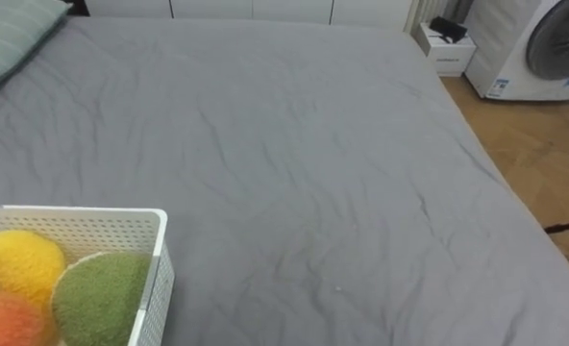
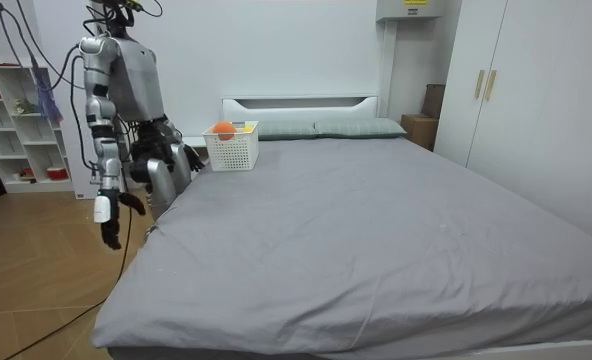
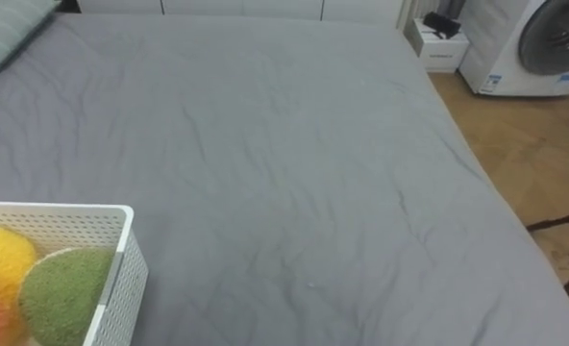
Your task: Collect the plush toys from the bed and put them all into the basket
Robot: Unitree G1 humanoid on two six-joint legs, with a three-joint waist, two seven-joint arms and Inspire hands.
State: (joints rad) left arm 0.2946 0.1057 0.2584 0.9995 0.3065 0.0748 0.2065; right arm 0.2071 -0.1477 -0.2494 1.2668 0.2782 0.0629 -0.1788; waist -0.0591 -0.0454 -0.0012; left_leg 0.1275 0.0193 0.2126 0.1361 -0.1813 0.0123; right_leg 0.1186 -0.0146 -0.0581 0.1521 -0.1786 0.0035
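Nearest, lower left in the eye views: white perforated plastic basket (image 1: 156,281) standing on the bed. It holds a yellow lemon-shaped plush toy (image 1: 20,264), a green round fuzzy plush toy (image 1: 100,298) touching it, and an orange round plush toy (image 1: 4,322) at the bottom edge, partly cut off. All three toys are in the basket, pressed together.

Bed with a grey, lightly wrinkled sheet (image 1: 294,192) stretches ahead. A green-grey striped pillow (image 1: 11,38) lies at the far left corner. Brown wooden parquet floor (image 1: 544,159) runs along the bed's right side. Farther off on that floor are a small white box-shaped stand (image 1: 448,56) with something dark on top, and beside it a white front-loading washing machine (image 1: 549,48).

Room view: the robot stands at the bed's side on the room view's left, near the head end, upright and facing the bed, with the basket just beside it on the mattress. The right hand (image 2: 111,228) hangs down at its side over the floor, loose, straight-fingered and carrying nothing. The left hand (image 2: 184,157) is low at the bed edge near the basket; it is open. A white headboard (image 2: 301,104) is behind the basket, and a white shelf unit (image 2: 16,120) is behind the robot.
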